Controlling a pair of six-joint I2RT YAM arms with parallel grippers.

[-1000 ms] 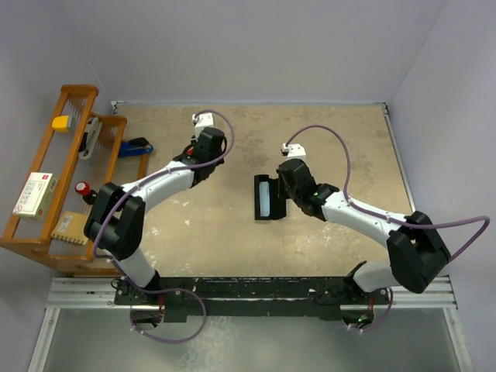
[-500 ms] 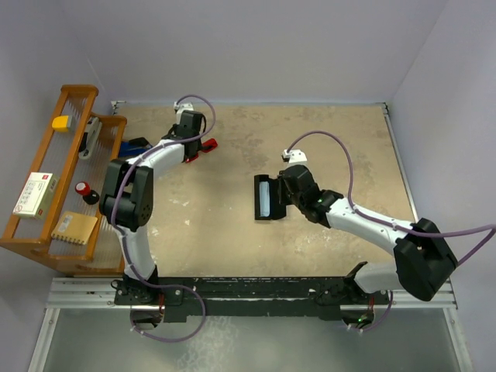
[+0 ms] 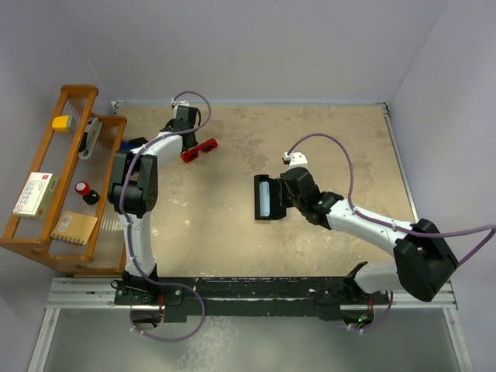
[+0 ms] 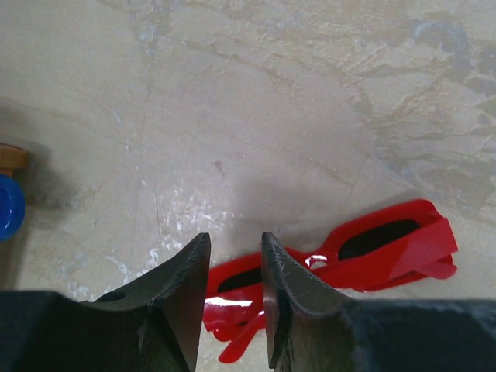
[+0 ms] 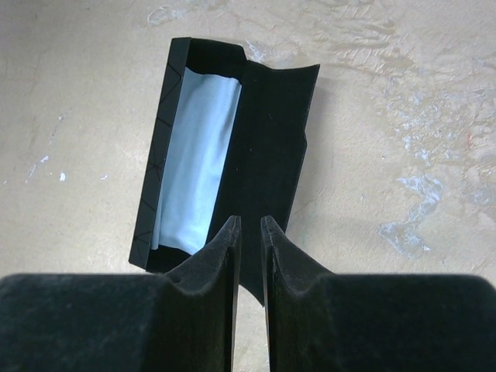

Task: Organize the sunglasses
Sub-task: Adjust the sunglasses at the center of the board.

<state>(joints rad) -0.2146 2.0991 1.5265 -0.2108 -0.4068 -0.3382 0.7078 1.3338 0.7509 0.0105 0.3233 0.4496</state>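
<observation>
The red sunglasses point(image 3: 199, 149) lie on the table at the back left, lenses dark. In the left wrist view the sunglasses point(image 4: 387, 248) lie flat just beyond and under my fingertips. My left gripper point(image 3: 188, 138) point(image 4: 235, 240) is open a little and holds nothing. The black case point(image 3: 258, 200) lies open mid-table with the light blue cloth point(image 3: 265, 198) inside. My right gripper point(image 3: 283, 194) point(image 5: 250, 221) has its fingers nearly together, tips over the case's flap point(image 5: 271, 139), next to the cloth point(image 5: 198, 155). I cannot tell if they touch it.
A wooden rack point(image 3: 46, 232) stands along the left edge, holding a yellow item point(image 3: 60, 122), a white box point(image 3: 35, 194) and a red-capped thing point(image 3: 81, 187). A blue object point(image 3: 138, 146) point(image 4: 8, 205) lies beside the rack, near my left arm.
My left arm swung to the back left corner; the sunglasses, mostly hidden a second ago, now lie in the open on the table. The right arm and case have barely moved.
</observation>
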